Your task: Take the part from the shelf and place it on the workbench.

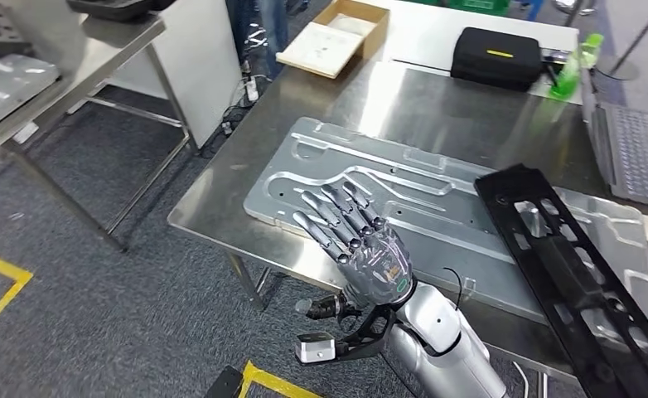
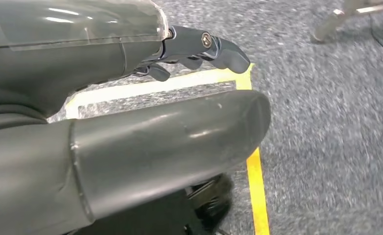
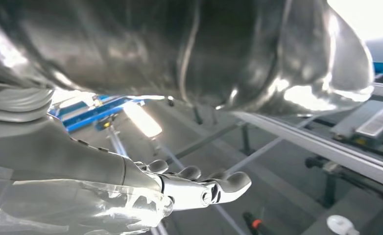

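part down on the table
my right hand [image 1: 362, 240] hovers upright, fingers spread, empty above the metal part [image 1: 437, 199] near the table's [image 1: 437, 99] front edge; my left hand [image 2: 189, 49] hangs, fingers open, empty.

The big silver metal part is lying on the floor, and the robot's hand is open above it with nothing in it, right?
Not quite. The head view shows the silver metal part lying on the steel workbench, not the floor. The hand is open above it, holding nothing.

Beneath the dark grey right hand [image 1: 362, 240] lies a dull silver stamped part [image 1: 437, 207]; right of it a glossy black frame [image 1: 577, 282]; beyond, a black case [image 1: 496, 56] with a yellow stripe.
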`<state>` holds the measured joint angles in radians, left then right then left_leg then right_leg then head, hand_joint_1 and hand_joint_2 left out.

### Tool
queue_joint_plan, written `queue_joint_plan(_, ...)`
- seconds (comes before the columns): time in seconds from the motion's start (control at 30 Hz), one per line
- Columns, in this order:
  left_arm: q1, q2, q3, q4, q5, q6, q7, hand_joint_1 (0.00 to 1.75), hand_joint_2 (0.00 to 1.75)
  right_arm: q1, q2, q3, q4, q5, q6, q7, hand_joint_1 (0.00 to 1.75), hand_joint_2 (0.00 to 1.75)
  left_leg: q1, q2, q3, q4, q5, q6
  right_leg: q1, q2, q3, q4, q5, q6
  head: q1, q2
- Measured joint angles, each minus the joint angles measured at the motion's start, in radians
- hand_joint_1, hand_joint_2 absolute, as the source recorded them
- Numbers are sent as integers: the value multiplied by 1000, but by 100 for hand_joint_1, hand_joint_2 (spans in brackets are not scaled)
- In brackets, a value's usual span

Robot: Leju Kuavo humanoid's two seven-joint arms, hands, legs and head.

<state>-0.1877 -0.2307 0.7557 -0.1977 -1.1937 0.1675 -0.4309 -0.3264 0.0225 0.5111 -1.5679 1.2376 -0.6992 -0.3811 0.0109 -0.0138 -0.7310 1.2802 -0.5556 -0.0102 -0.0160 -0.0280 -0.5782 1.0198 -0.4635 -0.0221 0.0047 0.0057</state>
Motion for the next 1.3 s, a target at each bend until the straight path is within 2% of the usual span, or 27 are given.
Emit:
queue_joint_plan(0.03,1,0,0,0,0,0,0,0,0,0,0,0,0,0,0,0,0,0,1,4,-10,19,1,-2,1,-14,0,1,-2,0,0,0)
queue_joint_plan(0.07,2,0,0,0,0,0,0,0,0,0,0,0,0,1,0,0,0,0,2,8,1,0,21,-3,1,-26,0,3,-4,1,0,0)
queue_joint_plan(0.17,1,0,0,0,0,2,0,0,0,-1,0,0,0,1,0,0,0,0,-1,49,104,-195,102,4,4,-60,7,8,-13,10,0,0)
queue_joint_plan(0.2,0,0,0,0,0,2,0,0,0,-1,0,0,-1,1,0,0,0,0,-4,63,126,-238,113,10,6,-69,9,8,-15,14,0,0)
queue_joint_plan(0.23,-1,0,0,0,0,3,0,0,0,-2,0,0,-1,1,0,0,0,0,-8,69,131,-252,112,16,8,-76,10,8,-17,20,0,0)
queue_joint_plan(0.33,1,1,0,0,0,5,0,0,0,-5,0,0,-2,1,0,0,0,0,-7,43,129,-258,118,33,9,-89,16,8,-21,35,1,0)
queue_joint_plan(0.4,1,1,0,0,1,5,-1,0,0,-8,0,0,-3,1,0,0,0,0,-2,25,132,-266,124,45,4,-49,0,51,-54,44,1,0)
queue_joint_plan(0.47,-3,1,0,0,1,5,-1,0,0,-9,-1,0,-3,2,0,2,0,0,-1,6,132,-268,127,52,2,4,-54,166,-115,48,2,0)
queue_joint_plan(0.5,-4,1,0,0,1,5,-1,0,0,-8,-2,0,-2,2,0,3,0,0,-2,-6,131,-267,128,54,2,15,-85,227,-138,49,2,0)
queue_joint_plan(0.53,-4,0,0,0,0,5,-1,0,0,-7,-3,0,-2,3,0,4,0,0,-3,-19,130,-266,128,54,2,21,-108,266,-143,49,2,0)
queue_joint_plan(0.57,-4,0,0,0,0,5,-1,0,0,-7,-3,0,-2,3,0,6,0,0,-3,-33,130,-264,128,54,2,24,-114,270,-129,47,2,0)
queue_joint_plan(0.6,-4,0,0,0,0,5,-1,0,0,-9,-3,0,-2,4,0,8,0,0,-3,-48,130,-263,128,54,2,29,-103,238,-97,44,2,0)
queue_joint_plan(0.63,-4,0,0,0,1,5,-1,0,0,-12,-3,0,-2,4,0,10,0,0,-3,-62,130,-261,128,53,2,42,-78,177,-56,40,2,0)
queue_joint_plan(0.67,-5,-2,0,0,1,5,-1,0,0,-15,-4,0,-1,5,0,13,0,0,-4,-75,129,-259,127,51,1,68,-52,112,-26,34,2,0)
queue_joint_plan(0.7,-7,-3,0,0,1,5,-1,0,0,-19,-4,0,-1,5,0,16,0,0,-4,-87,126,-256,127,48,0,90,-31,60,-6,31,2,0)
queue_joint_plan(0.77,-8,-5,-1,0,0,5,-2,0,0,-25,-4,1,-1,6,0,22,0,0,-1,-110,118,-256,130,37,1,114,-14,16,-1,27,2,0)
queue_joint_plan(0.8,-9,-4,-1,0,0,5,-3,0,0,-27,-4,2,-1,6,0,24,0,0,1,-122,114,-258,132,29,1,104,-12,11,0,25,2,0)
queue_joint_plan(0.83,-8,-4,-1,0,0,6,-3,0,0,-31,-5,4,0,7,0,27,0,0,2,-121,112,-258,133,23,-1,91,-9,7,2,21,2,0)
queue_joint_plan(0.9,-8,-4,-2,0,0,7,-4,0,0,-38,-5,9,0,7,0,31,0,0,-3,-77,95,-224,110,14,-6,64,0,-5,5,11,-2,0)
queue_joint_plan(0.97,-11,-4,-3,0,0,7,-7,0,0,-39,-5,12,0,7,0,34,0,0,-2,-19,44,-115,52,7,-4,33,4,-8,4,3,-5,0)
queue_joint_plan(1.03,-12,-3,-5,0,0,7,-8,0,0,-38,-5,12,0,8,0,36,0,0,2,0,-11,-4,11,1,-1,1,4,-6,0,1,-5,0)
queue_joint_plan(1.07,-10,-3,-5,0,1,7,-9,0,0,-37,-5,13,0,8,0,36,0,0,3,5,-18,10,15,-2,-1,-13,4,-4,-2,1,-5,0)
queue_joint_plan(1.1,-9,-3,-5,0,1,7,-9,0,0,-38,-5,13,0,8,0,36,0,0,4,10,-2,-17,38,-3,-1,-26,5,-1,-5,2,-5,0)
queue_joint_plan(1.13,-8,-2,-5,0,1,7,-9,0,0,-38,-5,14,0,8,0,36,0,0,5,21,30,-76,72,-2,-1,-39,6,2,-9,5,-5,0)
queue_joint_plan(1.2,-10,-2,-6,0,1,8,-9,0,0,-39,-5,14,0,8,0,36,0,0,-1,59,97,-202,115,6,3,-61,9,9,-18,12,-5,0)
queue_joint_plan(1.27,-11,-2,-6,0,2,8,-10,0,0,-39,-5,15,-1,8,0,36,0,0,-8,72,118,-248,117,17,9,-77,12,10,-22,21,-5,0)
queue_joint_plan(1.3,-10,-2,-6,0,3,8,-10,0,0,-40,-5,16,-1,8,0,36,0,0,-9,61,117,-250,119,24,11,-85,14,9,-23,24,-5,0)
